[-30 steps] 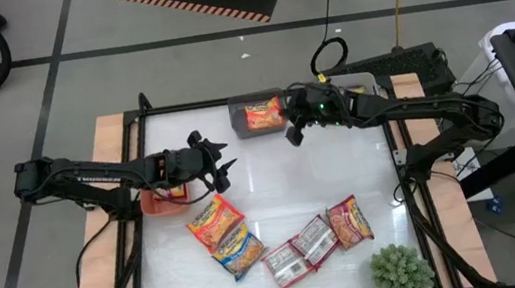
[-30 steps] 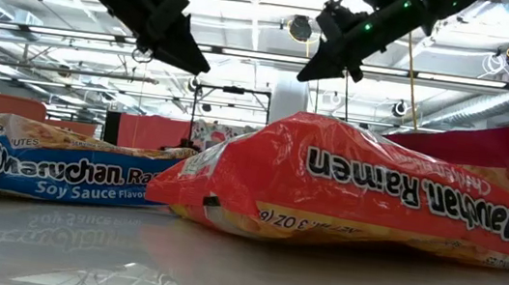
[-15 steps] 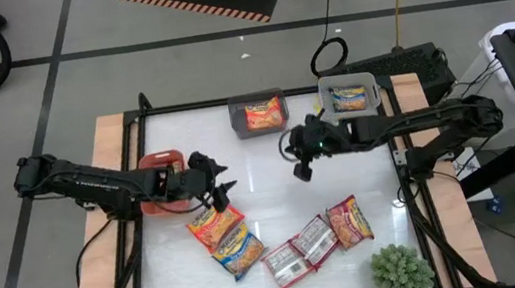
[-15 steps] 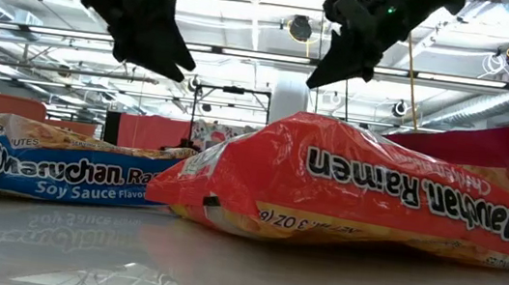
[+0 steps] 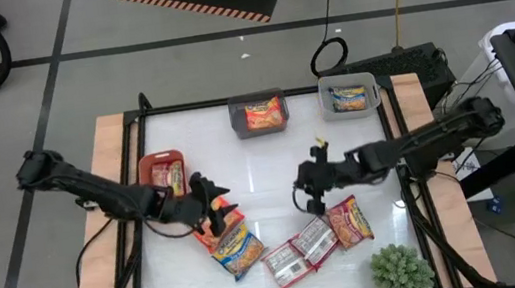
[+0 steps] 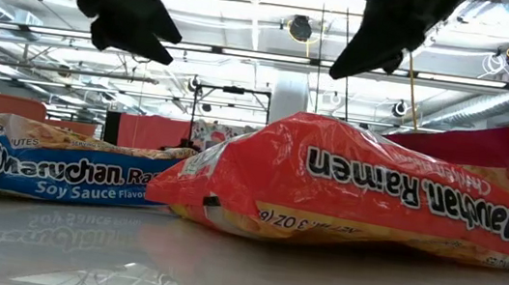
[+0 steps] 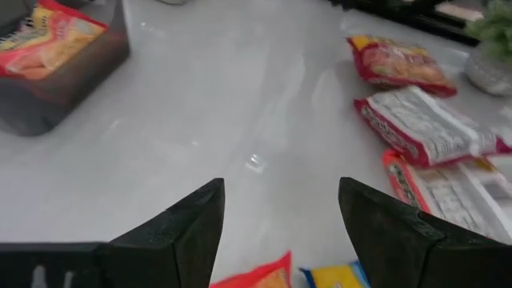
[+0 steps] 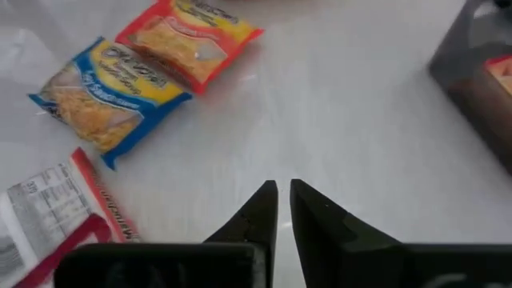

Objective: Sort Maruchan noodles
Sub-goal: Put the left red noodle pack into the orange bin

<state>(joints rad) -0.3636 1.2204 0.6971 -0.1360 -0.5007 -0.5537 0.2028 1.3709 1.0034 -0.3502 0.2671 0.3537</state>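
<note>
Since the earlier frames: both arms swung down from the bins toward the loose packets; left gripper (image 5: 218, 206) now over the red-trimmed packet (image 5: 211, 227), right gripper (image 5: 308, 197) now just above the face-down packets.

High view: left gripper seen with fingers spread, holding nothing. Right gripper seen empty beside the red-trimmed packet at right (image 5: 349, 221). Blue-trimmed packet (image 5: 237, 250) found just below the red one, partly overlapped. Two face-down packets (image 5: 296, 254) lying between the groups. Two packets noted in the red bin (image 5: 149, 171), one each in the grey bin (image 5: 258, 114) and the white bin (image 5: 350, 96). Potted plant (image 5: 402, 270) standing at the near right corner.

Low view: only dark finger tips visible at the top edge, cut off. Foreground filled by a red packet (image 6: 356, 189) and a blue one (image 6: 47, 171); rest of the table hidden behind them.

Left wrist view: fingers (image 7: 188, 224) wide apart over bare table (image 7: 240, 112), nothing between. Packet corners cut off at the bottom edge.

Right wrist view: fingers (image 8: 260, 210) nearly closed, a thin gap left, clasping nothing. Blue packet (image 8: 112, 96) and red packet (image 8: 192, 44) lying ahead, side by side.
</note>
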